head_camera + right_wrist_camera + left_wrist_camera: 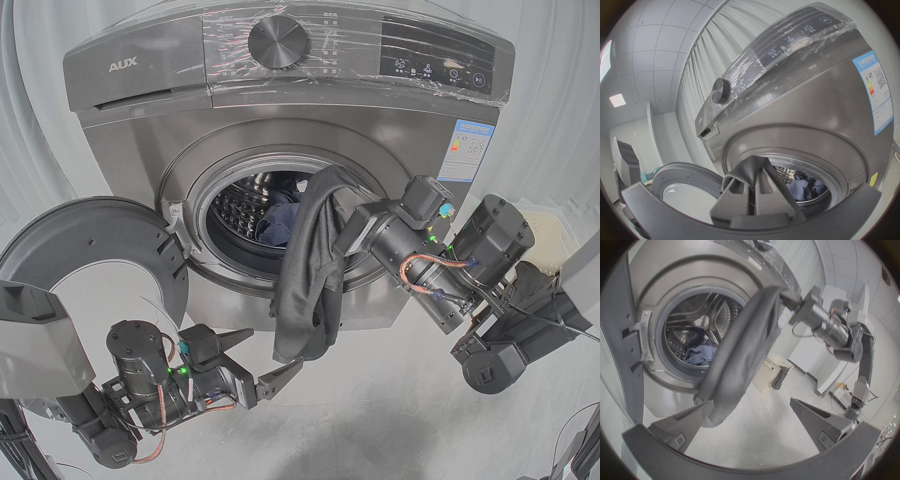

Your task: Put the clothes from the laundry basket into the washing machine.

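A grey washing machine (156, 137) stands ahead with its round door (94, 250) swung open to the left. Blue clothes (278, 219) lie inside the drum (703, 354). My right gripper (751, 182) is shut on a dark grey garment (309, 269) at the right side of the drum opening; the cloth hangs down over the lower rim (740, 355). My left gripper (265, 359) is open, low in front of the machine, just under the garment's hanging end. A cream laundry basket (767, 372) with a dark cloth (780, 377) over its edge stands to the machine's right.
The open door takes up the space left of the drum opening. A white cabinet (828, 365) stands beyond the basket. Pale floor (362, 400) spreads in front of the machine.
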Controlling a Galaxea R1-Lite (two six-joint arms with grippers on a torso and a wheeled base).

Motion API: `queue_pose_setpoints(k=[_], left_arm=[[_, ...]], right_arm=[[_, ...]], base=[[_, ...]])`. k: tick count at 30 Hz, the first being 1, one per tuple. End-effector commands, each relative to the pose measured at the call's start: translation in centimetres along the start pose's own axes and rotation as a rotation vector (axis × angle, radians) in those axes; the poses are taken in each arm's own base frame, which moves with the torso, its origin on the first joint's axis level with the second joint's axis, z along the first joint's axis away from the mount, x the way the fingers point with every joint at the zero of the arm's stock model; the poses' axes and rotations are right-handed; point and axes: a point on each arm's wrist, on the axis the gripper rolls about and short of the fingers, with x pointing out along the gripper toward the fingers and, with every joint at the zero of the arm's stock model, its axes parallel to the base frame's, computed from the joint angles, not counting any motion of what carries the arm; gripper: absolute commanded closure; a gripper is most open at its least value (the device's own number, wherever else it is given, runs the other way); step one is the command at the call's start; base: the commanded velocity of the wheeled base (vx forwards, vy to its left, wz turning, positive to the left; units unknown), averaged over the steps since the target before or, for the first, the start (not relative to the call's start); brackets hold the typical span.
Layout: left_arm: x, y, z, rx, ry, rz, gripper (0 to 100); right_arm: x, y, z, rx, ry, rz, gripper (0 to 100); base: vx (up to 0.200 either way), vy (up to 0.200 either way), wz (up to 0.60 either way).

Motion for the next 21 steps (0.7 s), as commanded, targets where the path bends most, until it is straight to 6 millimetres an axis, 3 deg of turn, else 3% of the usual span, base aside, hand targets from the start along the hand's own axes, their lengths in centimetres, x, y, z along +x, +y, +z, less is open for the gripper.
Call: queue_pose_setpoints(k=[1, 9, 21], left_arm=[[1.3, 0.4, -2.5, 0.007, 0.093, 0.006, 0], [3.3, 1.5, -5.3, 0.012, 0.17, 0.025, 0], [10.4, 3.5, -7.8, 0.025, 0.093, 0.062, 0]], right_arm=[[0.7, 0.7, 0.5, 0.008, -0.031, 0.021, 100], [0.7, 1.0, 0.3, 0.012, -0.039, 0.028, 100], [0.7, 2.3, 0.4, 0.025, -0.051, 0.033, 100]], base=[[0.0, 0.0, 0.0], [0.0, 0.0, 0.0], [0.0, 0.0, 0.0]])
